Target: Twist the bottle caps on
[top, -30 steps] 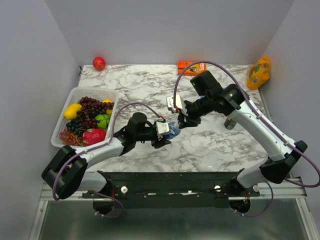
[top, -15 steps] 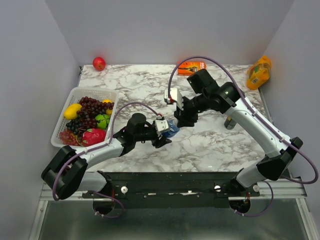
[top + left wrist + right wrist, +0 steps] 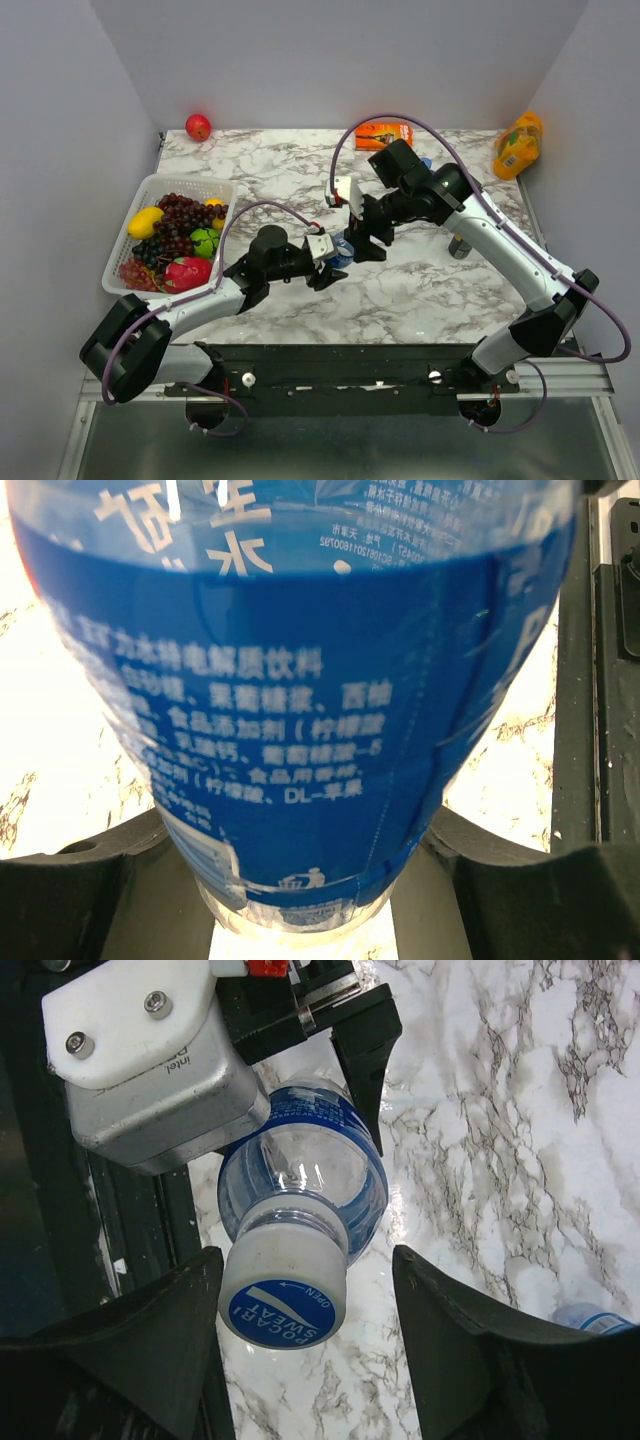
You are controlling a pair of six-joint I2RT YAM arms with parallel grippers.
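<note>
Two arms work over one marble table (image 3: pixel 300 170), and two bottles can be counted, though only one shows whole. The left gripper (image 3: pixel 330 265) is clamped around the blue-labelled body of that clear bottle (image 3: pixel 300 680), holding it tilted near the middle of the table with its neck towards the right arm. One cap (image 3: pixel 283 1300), blue on top and whitish round the side, sits on that neck. The right gripper (image 3: pixel 303 1260) stands open around the cap: one finger is just beside it, whether touching I cannot tell, and the other is plainly apart. The second bottle (image 3: pixel 592 1317) is only a clear and blue sliver on the marble at the corner of the right wrist view, so its cap cannot be made out. One white basket (image 3: pixel 160 182) lies along the left edge and holds a bunch of dark grapes (image 3: pixel 178 220), a yellow fruit (image 3: pixel 145 222), a green fruit (image 3: pixel 205 242) and a pink-red fruit (image 3: pixel 187 272). One red apple (image 3: pixel 198 127) sits in the back left corner, one orange packet (image 3: pixel 385 132) at the back edge, one orange drink bottle (image 3: pixel 518 145) in the back right corner, and one small can (image 3: pixel 460 245) beneath the right forearm. Grey walls (image 3: pixel 330 60) close the left, back and right sides. Bare marble runs from the grippers to the black rail (image 3: pixel 330 365) at the near edge, and between basket and packet.
</note>
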